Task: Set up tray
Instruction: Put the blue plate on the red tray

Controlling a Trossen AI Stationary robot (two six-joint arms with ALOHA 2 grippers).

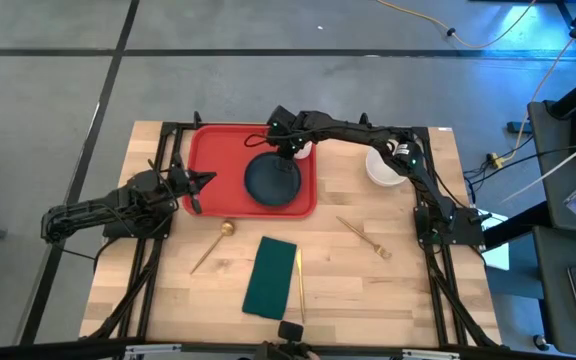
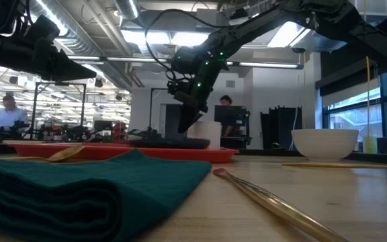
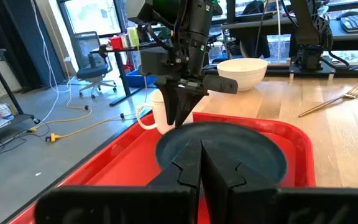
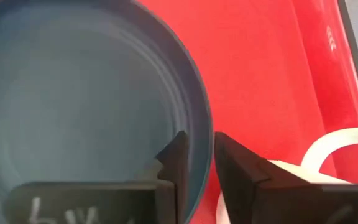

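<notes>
Your red tray (image 1: 208, 150) lies on the wooden table (image 1: 368, 280), and everything else is placed from it. The dark plate (image 1: 273, 180) rests inside the tray, toward its right end. Your right gripper (image 4: 196, 163) hangs over the plate's rim — fingers slightly parted, one on each side of the rim, grip uncertain — beside the white mug (image 3: 161, 112). Your left gripper (image 1: 203, 181) waits at the tray's left edge, closed on nothing.

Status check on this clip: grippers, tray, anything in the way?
Right gripper fingers straddling dark plate rim, parted. Left gripper shut, at tray left edge. White mug close beside right fingers.
</notes>
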